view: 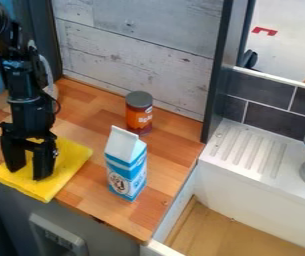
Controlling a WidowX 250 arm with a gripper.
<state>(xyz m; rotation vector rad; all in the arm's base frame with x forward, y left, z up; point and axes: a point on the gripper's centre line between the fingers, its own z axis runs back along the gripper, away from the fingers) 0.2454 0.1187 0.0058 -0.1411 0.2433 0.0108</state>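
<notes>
Plain yellow cloth (pixel 71 159), blue-and-white milk carton (pixel 126 167).

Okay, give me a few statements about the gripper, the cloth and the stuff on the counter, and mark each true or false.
1. The gripper is at the yellow cloth. True.
2. Its fingers are pressed together. False: they stand apart.
3. The can is nearer the plank wall than the carton is. True.
4. The carton lies on its side. False: it stands upright.
5. The can has a grey lid. True.
</notes>
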